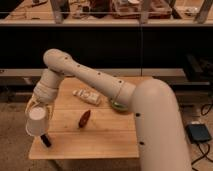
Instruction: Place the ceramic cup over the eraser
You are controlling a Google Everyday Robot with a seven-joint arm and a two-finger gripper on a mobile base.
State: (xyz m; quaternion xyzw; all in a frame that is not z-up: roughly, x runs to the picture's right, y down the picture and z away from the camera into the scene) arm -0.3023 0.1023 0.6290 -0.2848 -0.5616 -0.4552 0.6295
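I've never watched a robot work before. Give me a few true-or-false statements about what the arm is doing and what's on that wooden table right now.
1. The gripper holds the white ceramic cup at the left end of the light wooden table. True.
2. The cup already covers the small dark eraser. False: the eraser lies uncovered on the table's front left corner, just below the cup.
3. A reddish-brown oblong object lies on the table to the right of the cup. True.
4. The white packet is tucked inside the cup. False: it lies flat on the table, behind the reddish-brown object.
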